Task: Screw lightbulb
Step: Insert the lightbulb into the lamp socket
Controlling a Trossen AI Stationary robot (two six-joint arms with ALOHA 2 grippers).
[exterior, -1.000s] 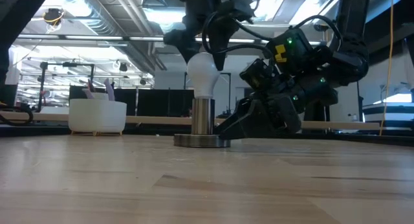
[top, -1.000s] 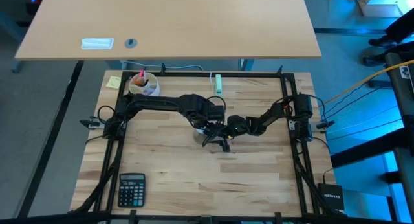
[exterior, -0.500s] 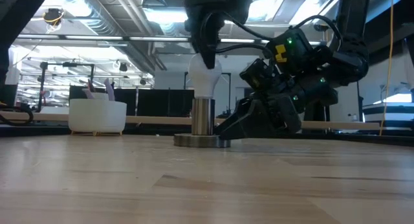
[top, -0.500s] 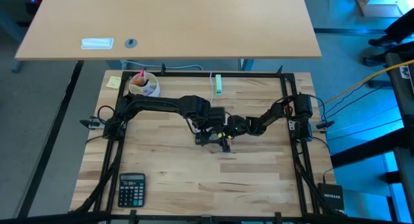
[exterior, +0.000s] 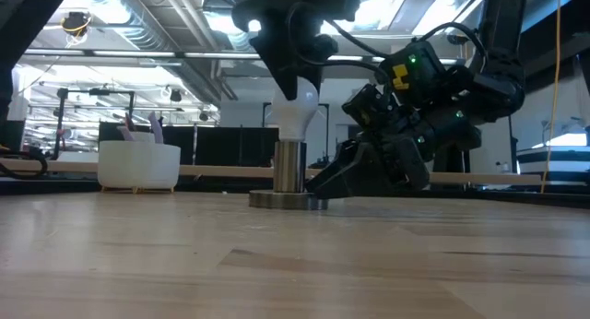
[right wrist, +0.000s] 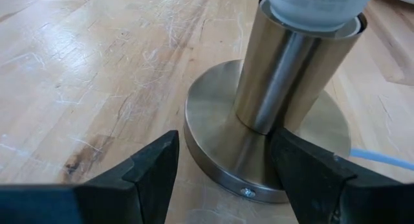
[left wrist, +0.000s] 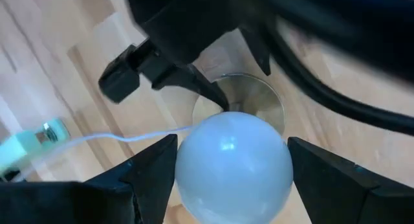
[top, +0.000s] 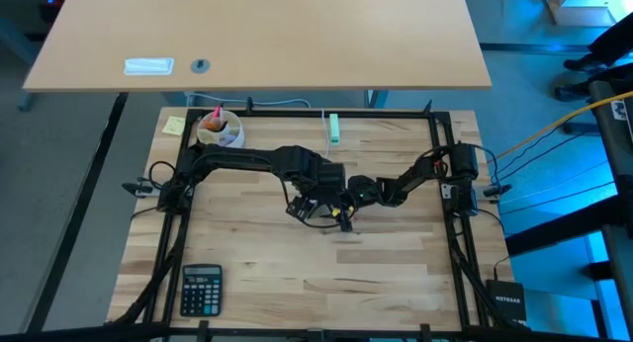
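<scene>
The left gripper [left wrist: 229, 179] has its two dark fingers [left wrist: 152, 172] set on either side of the lightbulb [left wrist: 231, 162], pinching the white globe from above. In the low view the left gripper [exterior: 293, 65] comes straight down onto the top of the lightbulb [exterior: 295, 112], which stands upright, its long axis vertical, rounded end up and neck down inside the socket [exterior: 289, 167]. The socket is a silvery metal tube rising from a round flat base that lies on the wooden table [exterior: 277, 264].

The right gripper [right wrist: 223, 166] sits low at the base of the socket [right wrist: 284, 75], its fingers [right wrist: 152, 166] spread to either side of the disc; one finger looks to touch the disc edge, but a firm clamp cannot be told. The lightbulb's [right wrist: 320, 7] lower end shows seated in the tube's mouth just beyond these fingers.

From above, the left arm reaches in from the table's left edge with its wrist bent downward over the socket, the left gripper [top: 315, 199] pointing at the tabletop. The right arm stretches low from the right edge, its right gripper [top: 341, 212] lying nearly level beside the left one. A thin white cord [left wrist: 123, 136] runs away from the socket.
</scene>
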